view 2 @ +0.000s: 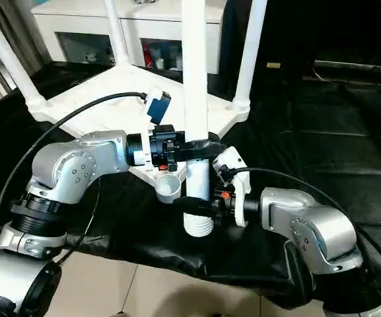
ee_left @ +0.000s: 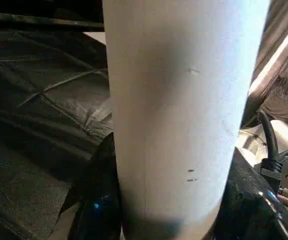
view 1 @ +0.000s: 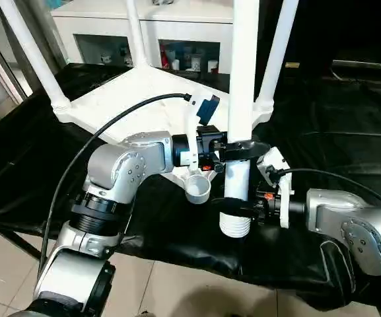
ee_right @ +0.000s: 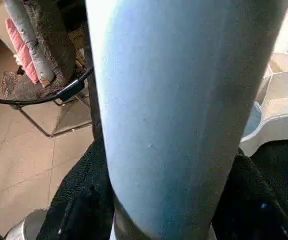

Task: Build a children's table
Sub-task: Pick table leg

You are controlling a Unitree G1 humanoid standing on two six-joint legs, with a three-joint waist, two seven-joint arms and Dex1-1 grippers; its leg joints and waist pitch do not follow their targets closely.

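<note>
**Q:** With the inverted table top [view 1: 134,99] lying rib-side up on the black cloth [view 1: 348,152], how far along do you stand?

**A:** Three legs already stand in their corner sockets: one at the far left [view 1: 35,56], one at the back [view 1: 134,33], one at the right [view 1: 276,56]. You have the fourth leg [view 1: 242,79] still out of the table. It is upright, threaded end down, just beside the near corner, where the empty socket [view 1: 198,190] gapes. By that count the job is roughly three quarters done.

**Q:** How are you holding that fourth leg?

**A:** Both claws are pinching it. Your left claw [view 1: 236,150] clamps the tube higher up, at a dark collar of fingers; your right claw [view 1: 240,211] clamps it lower, just above the ribbed end [view 1: 235,228]. In each wrist view the white tube fills the space between the black fingers [ee_left: 96,200], which press its sides [ee_right: 79,205].

**Q:** What is left?

**A:** Judging from the layout, you must bring the threaded end over the open socket, which sits to the leg's left and touches nothing yet, then seat and turn it home. After that the table wants righting onto its legs. Behind the work stands a white glass-door cabinet [view 1: 177,39], which takes no part.
</note>
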